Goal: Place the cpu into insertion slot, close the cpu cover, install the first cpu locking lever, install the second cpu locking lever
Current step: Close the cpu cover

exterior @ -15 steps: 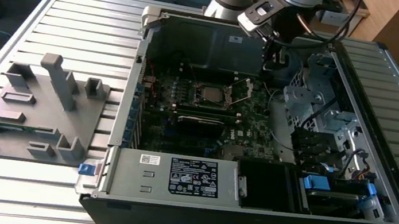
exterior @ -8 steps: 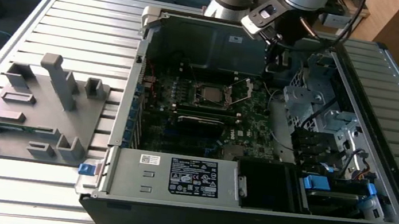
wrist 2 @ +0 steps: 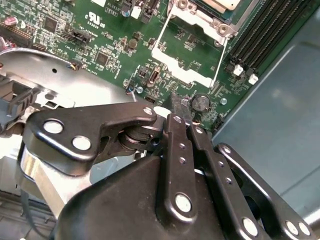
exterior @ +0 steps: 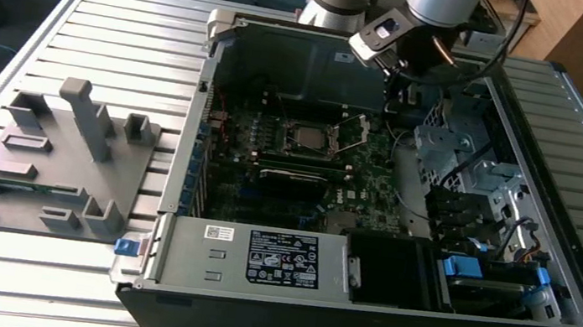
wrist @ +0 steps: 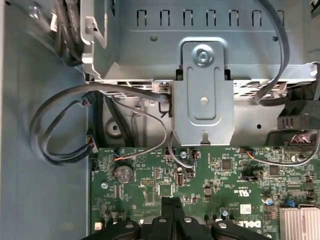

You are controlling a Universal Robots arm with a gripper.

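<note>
Cpu (exterior: 311, 138) sits in the single insertion slot (exterior: 287, 138); one cpu cover (wrist 2: 186, 55) stands open, flanked by two locking levers (wrist 2: 220, 60). The gripper (wrist 2: 178, 102) has its fingers pressed together, holding nothing.

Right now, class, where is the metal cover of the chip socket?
In the exterior view the cover stands open at the socket's edge toward the exterior view's right, near the middle of the green board.
</note>
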